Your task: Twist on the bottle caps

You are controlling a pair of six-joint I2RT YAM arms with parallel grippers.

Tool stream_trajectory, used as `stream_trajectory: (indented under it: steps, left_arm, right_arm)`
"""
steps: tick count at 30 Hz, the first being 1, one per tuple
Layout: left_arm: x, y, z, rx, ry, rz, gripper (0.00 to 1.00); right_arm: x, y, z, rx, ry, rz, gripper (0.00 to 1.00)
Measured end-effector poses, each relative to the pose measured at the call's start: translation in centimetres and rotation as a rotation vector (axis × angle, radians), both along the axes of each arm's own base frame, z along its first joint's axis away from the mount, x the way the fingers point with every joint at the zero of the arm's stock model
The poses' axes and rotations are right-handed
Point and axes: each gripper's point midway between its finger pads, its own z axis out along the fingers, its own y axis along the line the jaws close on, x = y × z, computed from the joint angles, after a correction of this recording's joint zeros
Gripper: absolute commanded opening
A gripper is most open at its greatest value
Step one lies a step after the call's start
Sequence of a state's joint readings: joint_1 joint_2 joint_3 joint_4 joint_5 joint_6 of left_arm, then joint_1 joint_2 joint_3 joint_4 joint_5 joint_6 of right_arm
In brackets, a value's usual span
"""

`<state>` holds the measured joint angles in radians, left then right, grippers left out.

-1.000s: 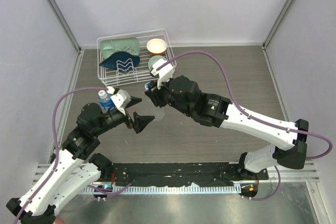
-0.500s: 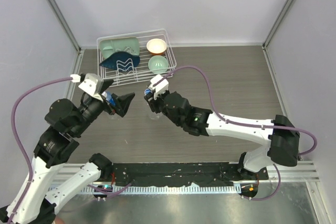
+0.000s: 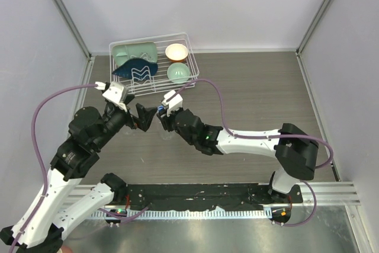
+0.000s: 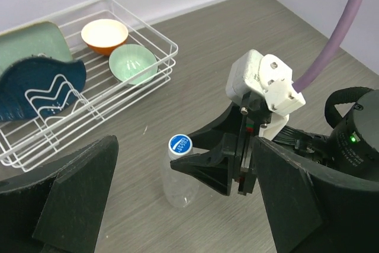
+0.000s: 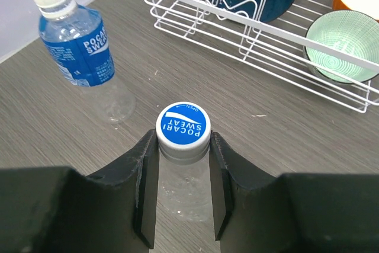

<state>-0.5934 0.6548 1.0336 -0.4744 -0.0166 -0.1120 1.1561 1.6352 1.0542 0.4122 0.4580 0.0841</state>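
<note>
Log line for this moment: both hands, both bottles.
right hand: shut on cap of plain bottle | left hand: open, empty | labelled bottle: upright, capped, untouched

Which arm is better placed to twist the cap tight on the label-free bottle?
The right. The right gripper is shut on the blue-topped cap of the label-free bottle; the left gripper is open and holds nothing.

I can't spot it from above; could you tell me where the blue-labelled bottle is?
The blue-labelled bottle stands upright at upper left in the right wrist view, beside the plain bottle in the right gripper.
</note>
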Motion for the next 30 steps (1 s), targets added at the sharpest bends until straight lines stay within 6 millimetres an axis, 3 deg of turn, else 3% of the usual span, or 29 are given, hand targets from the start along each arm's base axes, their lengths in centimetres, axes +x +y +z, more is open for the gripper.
stream_trajectory:
  steps: [8,11,12,14,30]
  left_arm:
    - [0.5,0.0,-2.1,0.01,0.04,0.022,1.0]
    - [0.6,0.2,-2.0,0.009,0.035,0.034,1.0]
    - [0.6,0.3,-1.9,0.009,0.034,0.038,1.0]
    - [0.6,0.5,-1.9,0.009,0.031,0.048,1.0]
    - [1.4,1.6,-1.9,0.036,0.018,0.116,1.0]
  right_arm:
    - [0.3,0.1,-0.6,0.014,0.008,-0.019,0.01]
    - [0.4,0.1,-0.7,0.02,0.013,-0.022,0.21]
    - [0.4,0.0,-0.7,0.023,0.012,-0.024,0.32]
    - [0.4,0.0,-0.7,0.024,0.014,-0.024,0.42]
    - [0.3,0.2,-0.7,-0.035,0.032,-0.006,0.74]
